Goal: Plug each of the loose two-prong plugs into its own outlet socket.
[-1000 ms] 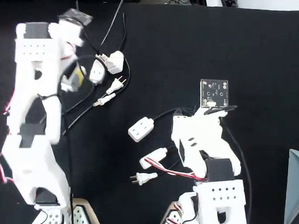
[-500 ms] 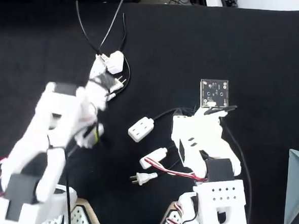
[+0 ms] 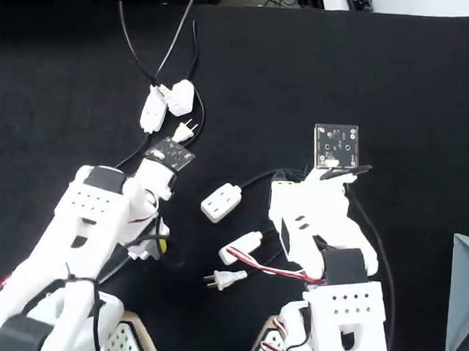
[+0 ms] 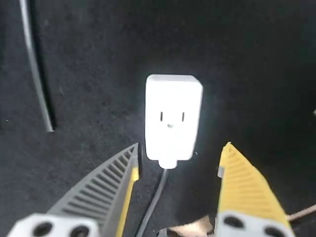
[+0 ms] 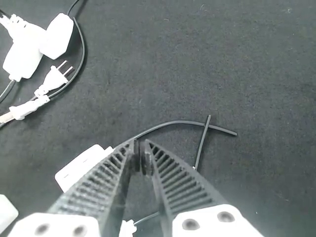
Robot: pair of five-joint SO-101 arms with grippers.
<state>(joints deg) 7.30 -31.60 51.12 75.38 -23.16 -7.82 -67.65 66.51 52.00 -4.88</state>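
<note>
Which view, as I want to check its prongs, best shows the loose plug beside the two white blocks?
The right wrist view: the plug lies with both prongs distinct. The high view shows the same plug from above, its prongs harder to separate. The left wrist view faces a white socket instead.

A white rectangular plastic outlet socket (image 4: 173, 116) lies flat on the black cloth worktop (image 4: 256, 59), its two slots and small round hole facing up. A thin dark cord (image 4: 154, 202) leaves its end and runs between the jaws, which stand wide apart, one grey and ribbed, the other yellow. A thin grey cable (image 4: 34, 69) lies well apart.
</note>
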